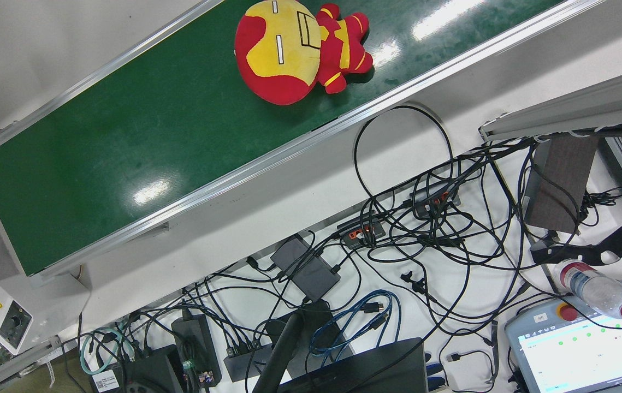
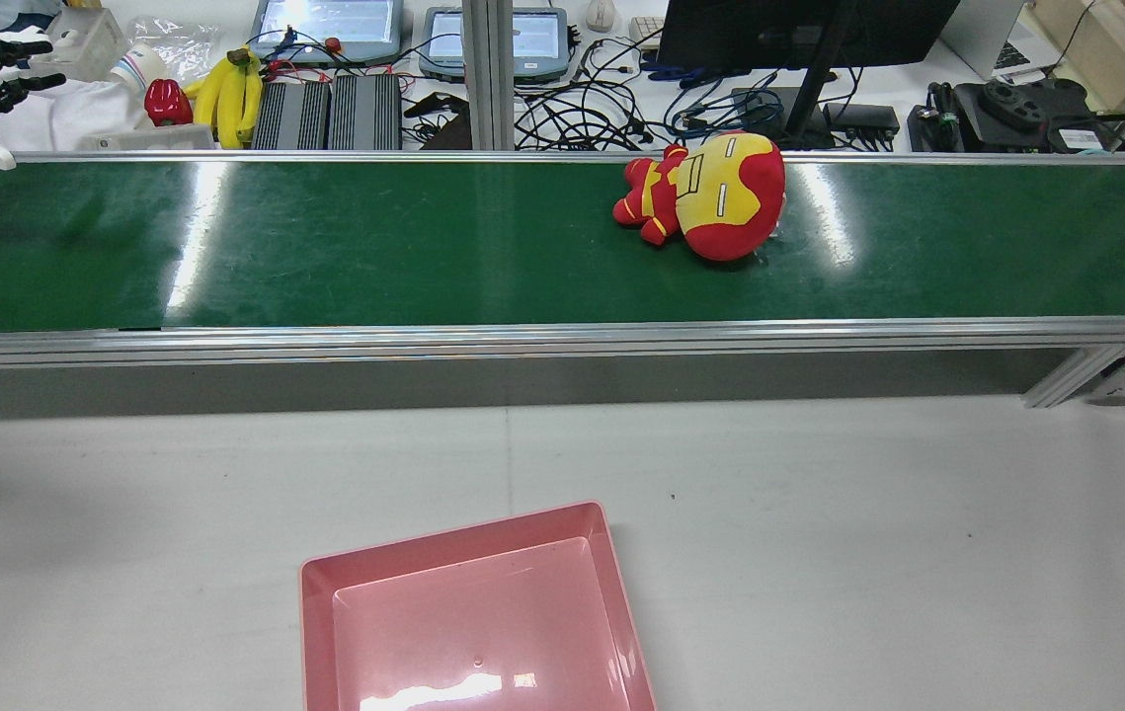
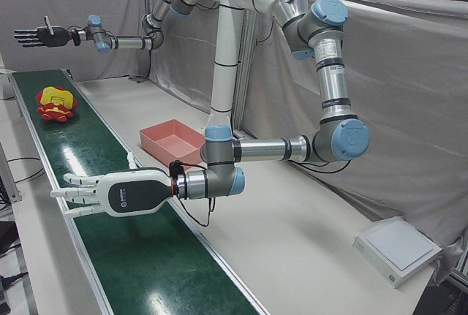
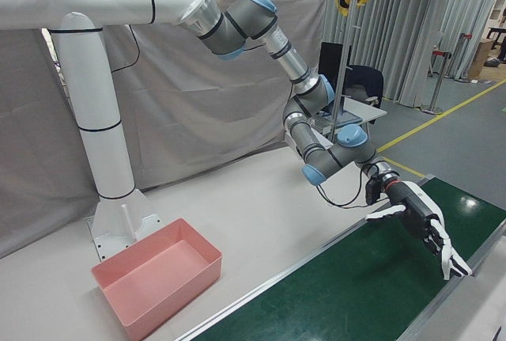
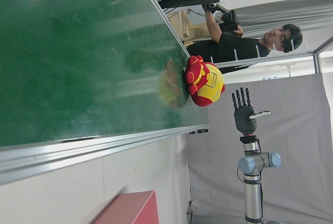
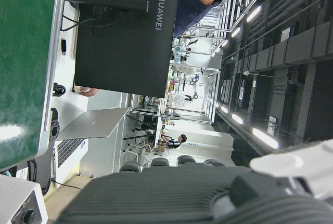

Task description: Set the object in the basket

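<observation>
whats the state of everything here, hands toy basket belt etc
left hand: open, empty, low over the belt
right hand: open, empty, held high past the toy
plush toy: lying on the belt, not held
pink basket: upright, empty
conveyor belt: carries only the toy; cannot tell if running
tablet: screen lit
plastic bottle: capped, lying on its side
</observation>
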`<state>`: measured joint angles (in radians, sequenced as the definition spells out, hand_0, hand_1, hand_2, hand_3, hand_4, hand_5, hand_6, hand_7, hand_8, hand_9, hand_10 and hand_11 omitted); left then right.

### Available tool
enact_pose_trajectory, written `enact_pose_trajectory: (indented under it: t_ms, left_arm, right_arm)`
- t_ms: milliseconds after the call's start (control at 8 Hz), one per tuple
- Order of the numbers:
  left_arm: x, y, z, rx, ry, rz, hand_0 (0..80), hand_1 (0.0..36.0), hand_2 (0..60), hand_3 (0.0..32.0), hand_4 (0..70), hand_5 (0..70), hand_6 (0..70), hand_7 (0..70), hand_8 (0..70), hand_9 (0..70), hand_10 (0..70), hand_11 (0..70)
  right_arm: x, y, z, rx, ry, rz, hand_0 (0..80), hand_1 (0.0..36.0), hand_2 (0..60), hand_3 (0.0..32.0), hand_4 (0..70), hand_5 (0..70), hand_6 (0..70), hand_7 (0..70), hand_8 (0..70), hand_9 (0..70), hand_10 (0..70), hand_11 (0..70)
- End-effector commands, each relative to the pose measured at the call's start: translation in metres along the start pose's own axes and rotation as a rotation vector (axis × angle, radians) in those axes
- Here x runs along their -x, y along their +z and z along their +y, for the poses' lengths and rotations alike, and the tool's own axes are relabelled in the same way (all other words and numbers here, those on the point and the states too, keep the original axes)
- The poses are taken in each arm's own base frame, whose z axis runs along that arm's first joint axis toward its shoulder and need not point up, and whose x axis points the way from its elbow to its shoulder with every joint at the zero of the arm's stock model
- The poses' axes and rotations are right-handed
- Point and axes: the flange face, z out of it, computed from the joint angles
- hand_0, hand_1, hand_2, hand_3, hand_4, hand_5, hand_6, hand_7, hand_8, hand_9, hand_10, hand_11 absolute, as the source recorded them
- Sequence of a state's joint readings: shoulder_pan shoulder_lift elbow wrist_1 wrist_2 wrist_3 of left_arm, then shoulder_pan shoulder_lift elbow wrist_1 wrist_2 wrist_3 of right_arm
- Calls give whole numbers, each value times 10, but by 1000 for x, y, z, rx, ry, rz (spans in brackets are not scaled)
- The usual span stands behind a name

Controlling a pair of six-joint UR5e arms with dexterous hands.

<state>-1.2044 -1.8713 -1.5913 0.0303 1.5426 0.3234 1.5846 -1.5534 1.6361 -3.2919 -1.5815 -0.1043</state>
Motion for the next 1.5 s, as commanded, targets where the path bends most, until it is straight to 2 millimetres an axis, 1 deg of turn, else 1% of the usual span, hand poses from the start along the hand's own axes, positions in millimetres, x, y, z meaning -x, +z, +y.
enact_pose_trajectory:
  t_ms: [0,375,750,1250,1375]
  left_arm:
    - [-1,2,5,8,-9,2,595,184,0,0,129,235,50,40,114,178,0,0]
    - [-1,0,3,4,-15,0,591,185,0,0,132,241,50,41,115,181,0,0]
    - [-5,-5,0,0,-14,2,596,184,0,0,129,240,48,40,112,176,0,0]
    - [-3,2,6,11,-18,3,595,187,0,0,137,245,50,43,116,182,0,0]
    - [-5,9,12,22,-18,8,596,185,0,0,138,245,50,42,116,181,0,0]
  right_arm:
    - [0,0,-1,-1,0,0,0,0,0,0,0,0,0,0,0,0,0,0]
    - [0,0,-1,-1,0,0,0,0,0,0,0,0,0,0,0,0,0,0]
    - [1,-1,0,-2,0,-1,0,0,0,0,0,0,0,0,0,0,0,0]
    - [0,0,-1,-1,0,0,0,0,0,0,0,0,0,0,0,0,0,0]
    - [0,0,0,0,0,0,0,0,0,0,0,0,0,0,0,0,0,0]
